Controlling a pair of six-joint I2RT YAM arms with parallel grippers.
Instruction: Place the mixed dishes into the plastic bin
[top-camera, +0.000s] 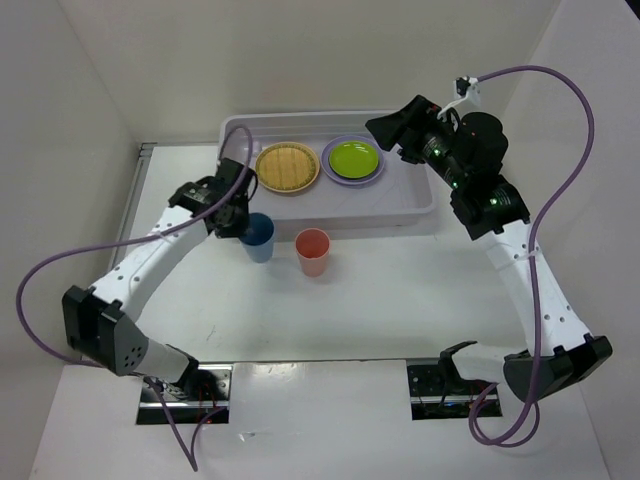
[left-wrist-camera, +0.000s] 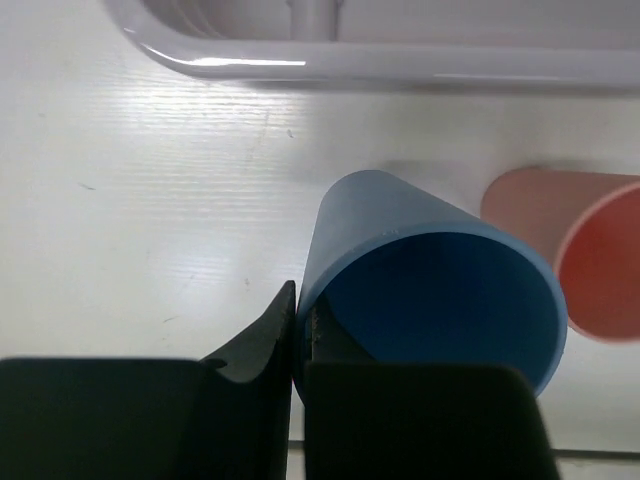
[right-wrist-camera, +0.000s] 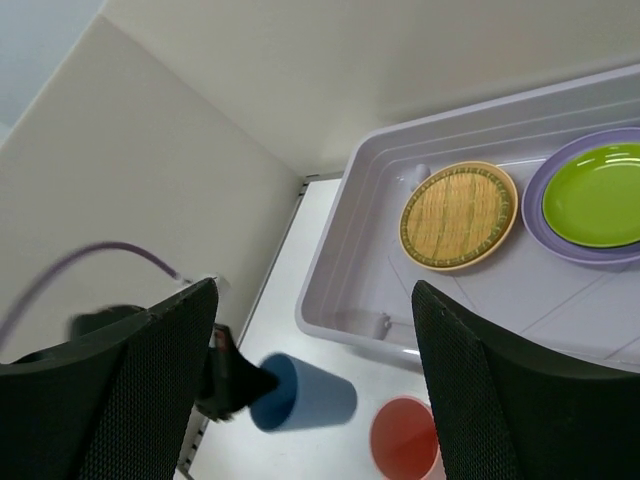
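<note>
The coral-red cup (top-camera: 313, 250) stands upright, mouth up, just beside the blue cup (left-wrist-camera: 430, 290). They are close but apart, and both are in front of the plastic bin (top-camera: 400, 212), not in it. The bin's near rim runs between the cups and the dishes already inside. On the bin floor a woven disc (top-camera: 287, 167) lies flat at the left. Beside it a lime green plate (top-camera: 354, 158) is stacked on a lilac plate (right-wrist-camera: 532, 205).

The left gripper (left-wrist-camera: 297, 310) is clamped on the blue cup's rim, with one finger inside the mouth and one against the outer wall. From the right wrist camera the cup looks tipped, its mouth turned toward that gripper. I can't tell whether its base is on the table.

The right gripper (right-wrist-camera: 312, 290) hangs above the right end of the bin with its fingers spread wide and nothing between them. It is angled back toward the cups and well apart from them.

The table (top-camera: 400, 300) is plain white with a faint grain and a few small scuffs near the blue cup. White walls (top-camera: 300, 60) close it in at the back and on both sides. Purple cables (top-camera: 530, 68) loop out from each arm, one arcing high on the right and one sagging wide on the left.
</note>
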